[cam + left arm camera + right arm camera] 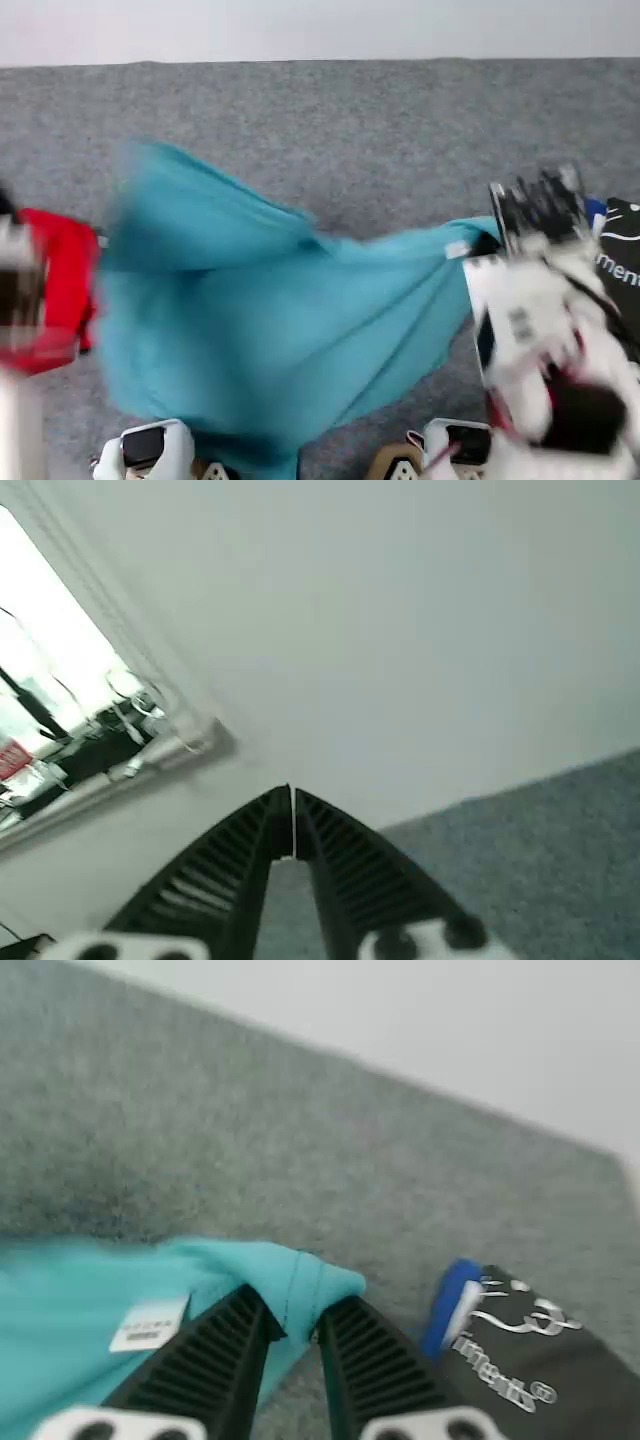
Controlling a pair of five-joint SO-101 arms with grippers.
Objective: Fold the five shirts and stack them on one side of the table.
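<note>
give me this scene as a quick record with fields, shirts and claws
teal shirt: spread loosely across the grey table, unfolded
right claw: shut on the teal shirt's edge
left claw: shut, holding nothing, aimed at the wall
red shirt: bunched at the high view's left edge
black shirt: at the high view's right edge, blue cloth beside it

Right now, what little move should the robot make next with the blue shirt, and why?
I'd guess: draw the right gripper outward, tugging the teal shirt edge it pinches, because the shirt lies bunched in folds on the grey table and needs flattening first.
</note>
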